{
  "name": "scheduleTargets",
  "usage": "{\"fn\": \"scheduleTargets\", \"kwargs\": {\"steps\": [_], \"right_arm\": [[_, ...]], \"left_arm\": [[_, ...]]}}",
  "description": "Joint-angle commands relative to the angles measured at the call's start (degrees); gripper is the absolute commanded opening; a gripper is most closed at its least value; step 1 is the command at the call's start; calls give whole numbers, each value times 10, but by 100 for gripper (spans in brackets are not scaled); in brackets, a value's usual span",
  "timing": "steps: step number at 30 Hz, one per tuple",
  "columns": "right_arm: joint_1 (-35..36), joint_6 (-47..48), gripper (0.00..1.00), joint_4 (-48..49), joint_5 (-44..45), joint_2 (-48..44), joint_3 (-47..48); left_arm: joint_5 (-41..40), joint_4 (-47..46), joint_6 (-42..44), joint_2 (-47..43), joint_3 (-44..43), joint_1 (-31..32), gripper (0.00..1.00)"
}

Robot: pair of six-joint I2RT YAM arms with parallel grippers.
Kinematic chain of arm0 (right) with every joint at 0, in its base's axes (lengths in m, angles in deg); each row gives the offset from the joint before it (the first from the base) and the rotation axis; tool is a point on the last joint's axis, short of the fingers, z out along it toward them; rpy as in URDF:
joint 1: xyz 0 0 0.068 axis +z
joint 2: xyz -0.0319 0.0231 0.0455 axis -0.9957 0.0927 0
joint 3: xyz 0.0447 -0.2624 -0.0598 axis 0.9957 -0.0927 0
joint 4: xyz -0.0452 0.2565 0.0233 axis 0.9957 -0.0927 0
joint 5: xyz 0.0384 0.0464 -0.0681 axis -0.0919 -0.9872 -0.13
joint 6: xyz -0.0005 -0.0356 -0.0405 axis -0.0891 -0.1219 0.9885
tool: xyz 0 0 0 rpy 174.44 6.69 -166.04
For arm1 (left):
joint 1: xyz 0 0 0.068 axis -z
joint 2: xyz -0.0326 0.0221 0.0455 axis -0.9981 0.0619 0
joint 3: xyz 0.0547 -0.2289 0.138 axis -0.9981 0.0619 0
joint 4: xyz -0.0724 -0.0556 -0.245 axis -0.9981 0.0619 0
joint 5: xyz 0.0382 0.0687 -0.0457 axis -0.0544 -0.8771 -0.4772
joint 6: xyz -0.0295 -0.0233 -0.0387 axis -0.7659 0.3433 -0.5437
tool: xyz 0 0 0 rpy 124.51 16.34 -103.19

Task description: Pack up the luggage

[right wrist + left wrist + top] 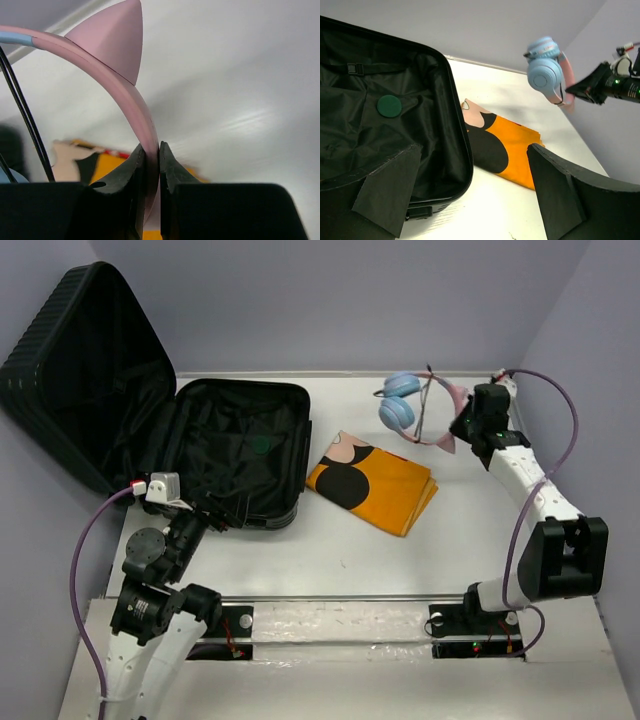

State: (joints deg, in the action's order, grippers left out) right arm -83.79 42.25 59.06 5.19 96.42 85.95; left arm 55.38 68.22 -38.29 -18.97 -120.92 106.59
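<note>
The black ribbed luggage (90,370) lies open at the left, its lid leaning on the wall and its lined tray (395,145) empty but for a green disc (389,106). My right gripper (462,428) is shut on the pink headband (145,130) of the blue-and-pink headphones (400,400) and holds them above the table at the back right; the ear cups show in the left wrist view (545,75). My left gripper (470,190) is open and empty at the luggage's near right corner. The orange patterned folded cloth (375,482) lies between them.
Purple walls close the table at the left, back and right. A thin black cable (27,125) hangs from the headphones. The arm bases and a metal rail (340,605) run along the near edge.
</note>
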Motion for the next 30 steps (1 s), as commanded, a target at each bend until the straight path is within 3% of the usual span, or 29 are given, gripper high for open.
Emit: {"fn": "scheduleTargets", "kwargs": {"steps": [1, 4, 9, 10, 12, 13, 15, 18, 22, 26, 27, 30], "right_arm": [[168, -34, 7, 64, -31, 10, 63], [261, -62, 7, 74, -49, 71, 114], [368, -96, 7, 67, -45, 219, 288], [391, -99, 15, 62, -51, 241, 317], [407, -99, 40, 52, -92, 284, 409], [407, -98, 66, 19, -117, 323, 441], [407, -83, 78, -9, -139, 341, 476], [382, -67, 80, -19, -118, 297, 413], [320, -48, 80, -10, -53, 148, 181], [220, -53, 83, -4, -45, 60, -23], [195, -54, 89, -3, -20, 24, -56], [178, -58, 91, -2, 5, -34, -152]], "left_arm": [[12, -28, 5, 6, -14, -3, 99], [11, -27, 5, 13, -15, -3, 99], [4, -25, 4, 13, -15, -3, 99], [-1, -25, 2, 10, -16, -3, 99], [-6, -22, 1, 8, -16, -3, 99], [-9, -21, 0, 7, -16, -3, 99], [-13, -20, 0, 6, -16, -3, 99], [-10, -20, -1, 8, -16, -3, 99], [-2, -20, 2, 20, -17, -3, 99], [7, -23, 3, 26, -17, -3, 99], [8, -23, 4, 27, -17, -3, 99], [16, -27, 5, 30, -16, -3, 99]]}}
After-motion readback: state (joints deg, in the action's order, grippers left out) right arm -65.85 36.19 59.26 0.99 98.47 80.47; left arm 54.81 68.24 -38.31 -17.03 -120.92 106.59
